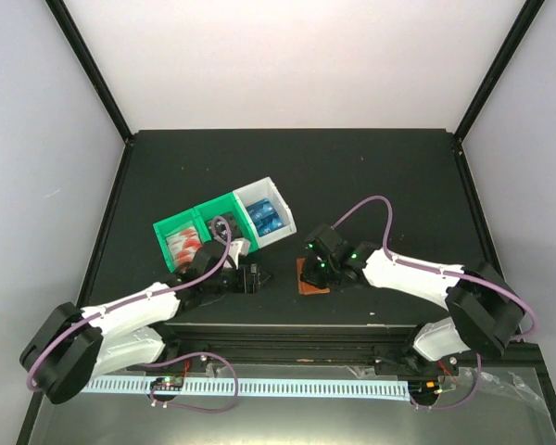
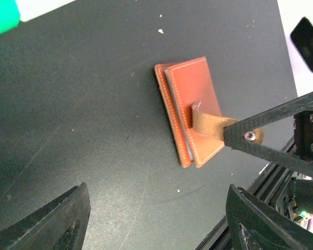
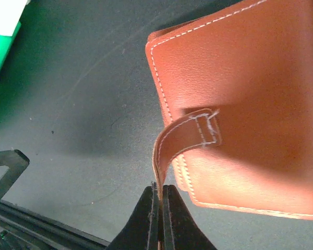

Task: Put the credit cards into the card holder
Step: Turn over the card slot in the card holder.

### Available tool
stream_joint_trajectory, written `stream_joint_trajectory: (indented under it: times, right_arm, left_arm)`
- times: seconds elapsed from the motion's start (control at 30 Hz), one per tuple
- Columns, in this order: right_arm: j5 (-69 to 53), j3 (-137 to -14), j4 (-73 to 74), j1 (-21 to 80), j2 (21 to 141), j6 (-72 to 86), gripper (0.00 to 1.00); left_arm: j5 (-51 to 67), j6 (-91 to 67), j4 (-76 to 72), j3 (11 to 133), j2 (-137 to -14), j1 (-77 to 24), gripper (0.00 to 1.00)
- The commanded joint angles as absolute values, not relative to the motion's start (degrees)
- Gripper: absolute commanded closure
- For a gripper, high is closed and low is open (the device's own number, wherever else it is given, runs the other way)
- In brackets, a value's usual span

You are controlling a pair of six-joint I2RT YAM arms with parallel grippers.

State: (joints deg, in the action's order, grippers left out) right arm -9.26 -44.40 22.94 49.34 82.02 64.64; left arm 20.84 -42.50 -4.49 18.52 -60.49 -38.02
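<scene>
Overhead, you see the black table point(image 1: 371, 176) carrying a green-and-white three-compartment plastic tray point(image 1: 179, 219), tilted toward 2 o'clock. Its left green bin holds the red-and-white credit cards point(image 1: 183, 246), the middle green bin the black cards point(image 1: 224, 225), and the white end bin the blue cards point(image 1: 267, 219).

The small brown leather card holder point(image 1: 311, 278) lies flat at about 4 o'clock from the tray, half hidden under the right gripper point(image 1: 317, 262). Your right wrist view shows the grip: the fingers are pressed together on the holder's snap tab point(image 3: 180, 138). Your left wrist view shows the holder folded shut. The left gripper point(image 1: 252, 278), at 9 o'clock from the holder, has its jaws spread with nothing between them.
</scene>
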Motion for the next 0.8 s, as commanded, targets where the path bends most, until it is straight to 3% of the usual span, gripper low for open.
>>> stream_joint_trajectory:
  times: [0.0,0.37,0.67,0.77]
  right_arm:
    - [-6.35,-44.38,23.74,48.56,81.70,61.36,0.99]
    - [-21.94,-45.55,16.32,47.81,78.93,64.41,0.99]
    - [-26.30,-41.09,7.95,47.54,75.57,72.89,0.99]
    - [-26.60,-40.25,6.57,47.51,75.60,74.11,0.99]
  left_arm:
    - [22.19,-42.00,-6.39,21.12,-62.53,-38.80,0.28]
    - [21.84,-43.39,-9.00,22.77,-67.41,-40.21,0.51]
    - [22.83,-43.83,-12.88,21.84,-71.40,-40.62,0.78]
    - [22.96,-43.77,-13.23,22.03,-73.00,-40.69,0.81]
